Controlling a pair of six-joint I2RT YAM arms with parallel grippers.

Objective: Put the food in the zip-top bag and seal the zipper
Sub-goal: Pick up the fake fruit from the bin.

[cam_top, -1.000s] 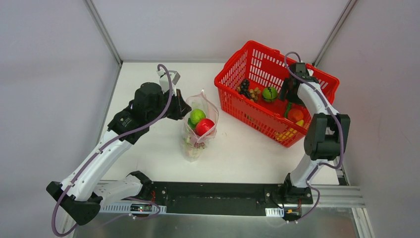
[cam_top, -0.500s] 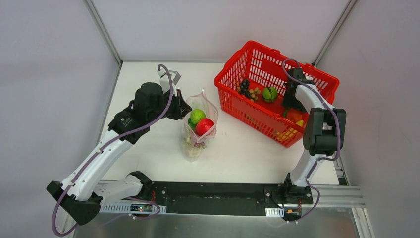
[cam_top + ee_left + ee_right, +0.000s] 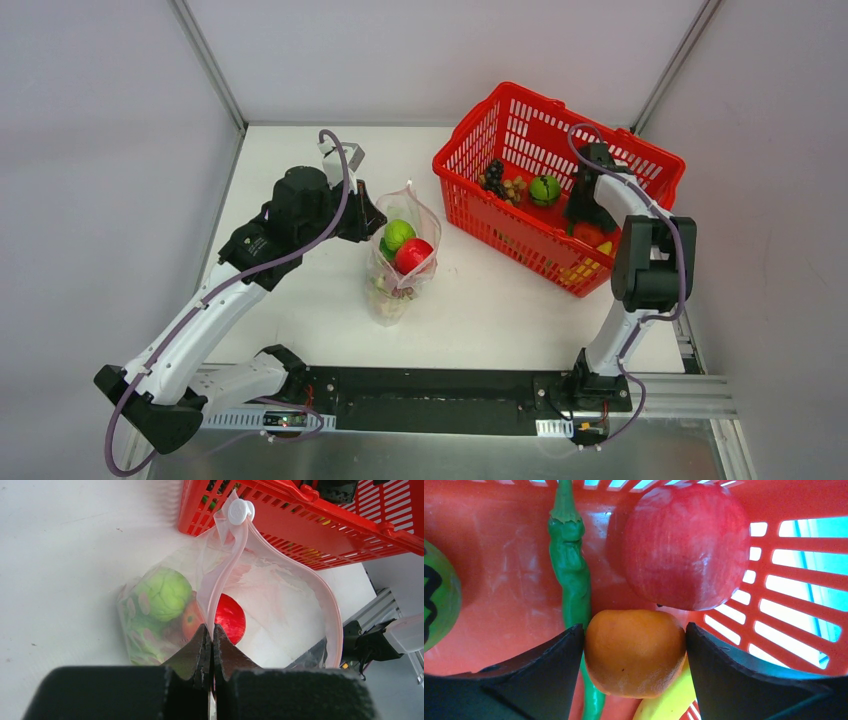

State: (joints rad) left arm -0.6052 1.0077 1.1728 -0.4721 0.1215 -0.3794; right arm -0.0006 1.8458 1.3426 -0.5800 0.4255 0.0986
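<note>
The right tool (image 3: pixel 635 641) is closing on the orange fruit (image 3: pixel 634 655) and should lift it straight up. The left tool (image 3: pixel 210 641) pinches the zip-top bag (image 3: pixel 280 592).

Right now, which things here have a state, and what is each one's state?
zip-top bag, mouth open, partly filled.
zipper, unsealed.
left gripper, shut on zipper.
right gripper, closing on orange fruit.
orange fruit, being gripped inside red basket.
red basket, upright, holding fruit.
</note>
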